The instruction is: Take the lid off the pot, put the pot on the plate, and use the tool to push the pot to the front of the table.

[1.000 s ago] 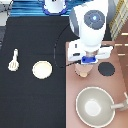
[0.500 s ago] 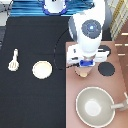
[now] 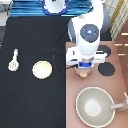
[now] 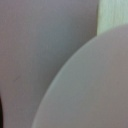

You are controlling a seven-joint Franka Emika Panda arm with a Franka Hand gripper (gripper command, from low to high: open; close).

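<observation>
A: One black table (image 3: 30, 100). Stove (image 3: 117, 85) at its 3 o'clock, carrying a grey pan (image 3: 95, 106).
B: Gripper (image 3: 84, 69) low over the pot (image 3: 83, 74), at 12 o'clock of the pan. Grasp: cannot tell.
A: Lid (image 4: 90, 90) seemingly on. Best to centre on it and lift straight.
B: Plate (image 3: 42, 69) at the pot's 9 o'clock, tool (image 3: 13, 60) beyond.

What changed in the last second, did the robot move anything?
The hand has sunk a little lower onto the pot on the stove; nothing shows it taking hold or letting go. The tool and plate on the table, and the big pan, stayed put.
</observation>
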